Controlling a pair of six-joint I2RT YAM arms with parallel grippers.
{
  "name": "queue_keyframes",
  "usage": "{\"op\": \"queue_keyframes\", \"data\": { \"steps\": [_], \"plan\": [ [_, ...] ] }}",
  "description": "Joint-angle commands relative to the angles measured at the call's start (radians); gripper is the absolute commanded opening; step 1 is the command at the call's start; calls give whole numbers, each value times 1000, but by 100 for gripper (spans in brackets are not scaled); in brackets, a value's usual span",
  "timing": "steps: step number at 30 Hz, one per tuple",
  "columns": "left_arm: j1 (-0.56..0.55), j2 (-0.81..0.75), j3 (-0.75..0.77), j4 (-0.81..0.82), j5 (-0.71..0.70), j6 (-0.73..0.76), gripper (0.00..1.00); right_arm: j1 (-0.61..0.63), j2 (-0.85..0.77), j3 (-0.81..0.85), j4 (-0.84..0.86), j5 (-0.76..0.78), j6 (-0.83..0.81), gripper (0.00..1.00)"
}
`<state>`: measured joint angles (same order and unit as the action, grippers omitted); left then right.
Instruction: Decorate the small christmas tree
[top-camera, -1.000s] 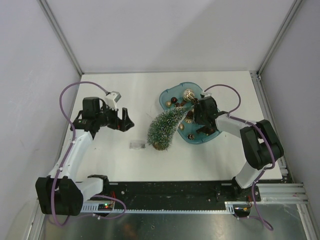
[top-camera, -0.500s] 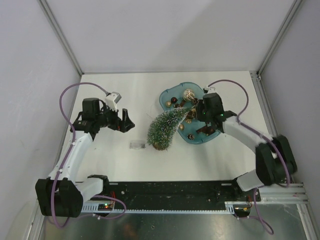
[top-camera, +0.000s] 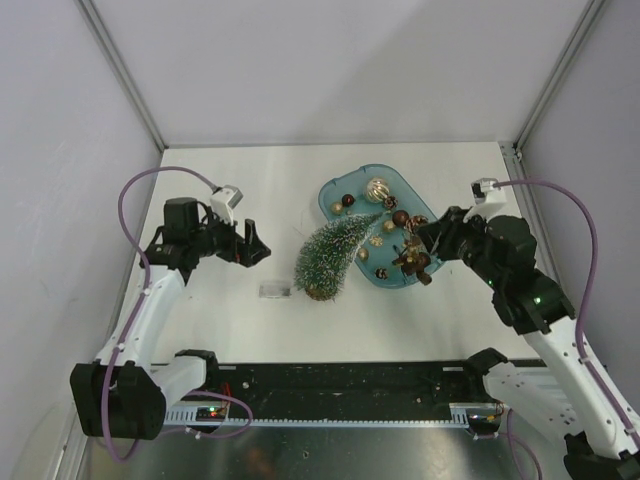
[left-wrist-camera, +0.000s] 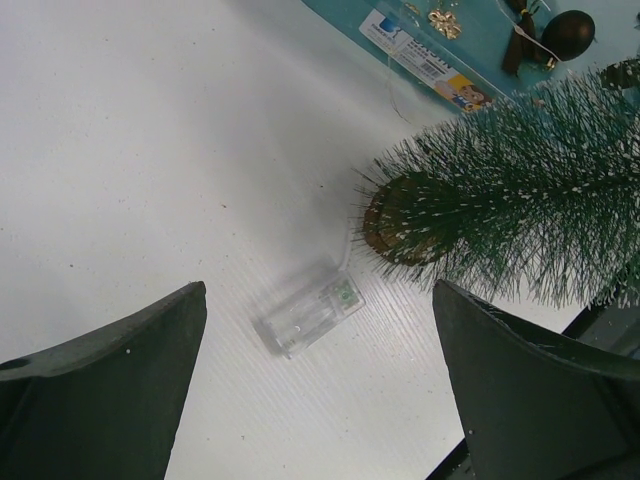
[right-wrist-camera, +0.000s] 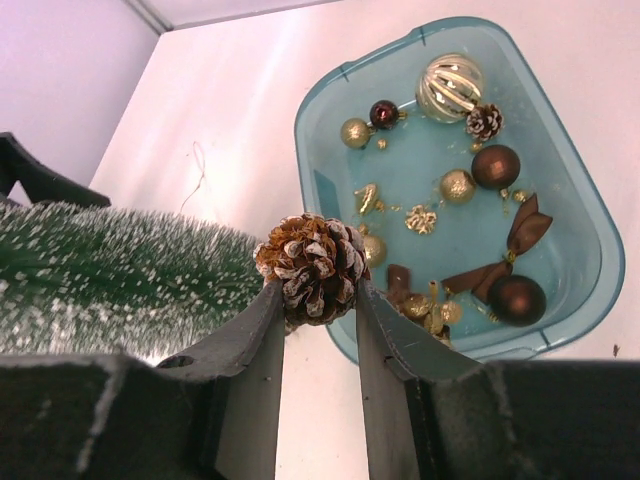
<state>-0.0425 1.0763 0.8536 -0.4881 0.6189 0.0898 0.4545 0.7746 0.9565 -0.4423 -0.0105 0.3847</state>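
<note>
The small christmas tree (top-camera: 330, 255) lies tipped on the table, its brown base (left-wrist-camera: 392, 222) toward the near side and its tip over the teal tray (top-camera: 345, 184). My right gripper (top-camera: 422, 237) is raised above the tray's right part and is shut on a frosted pine cone (right-wrist-camera: 314, 264). My left gripper (top-camera: 252, 243) is open and empty, left of the tree. A clear battery box (left-wrist-camera: 308, 315) lies on the table between its fingers in the left wrist view, joined to the tree by a thin wire.
The tray holds several ornaments: gold and brown balls, a striped gold ball (right-wrist-camera: 449, 87), a second pine cone (right-wrist-camera: 484, 122) and brown bows (right-wrist-camera: 505, 250). White walls stand at the back and sides. A black rail runs along the near edge (top-camera: 350, 378).
My right arm has swung back to the right and lifted off the tray, carrying the pine cone. The left arm and the tree have stayed put.
</note>
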Motion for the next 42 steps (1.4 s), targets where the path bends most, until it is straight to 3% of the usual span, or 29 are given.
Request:
{"op": "queue_keyframes", "data": {
  "steps": [1, 12, 22, 32, 42],
  "plan": [
    [7, -47, -18, 22, 33, 21, 99, -3, -30, 37, -102, -44, 18, 34],
    [6, -82, -38, 22, 25, 38, 100, -7, 65, 104, -20, -59, 7, 34],
    [6, -56, -4, 21, 56, 28, 99, -5, -28, 273, -81, -143, 25, 34],
    [6, -61, 1, 28, 62, 0, 100, 5, -23, 484, -144, -306, 26, 32],
    [5, -73, 10, 27, 89, -10, 100, 38, 26, 507, -42, -511, 85, 30]
  ]
}}
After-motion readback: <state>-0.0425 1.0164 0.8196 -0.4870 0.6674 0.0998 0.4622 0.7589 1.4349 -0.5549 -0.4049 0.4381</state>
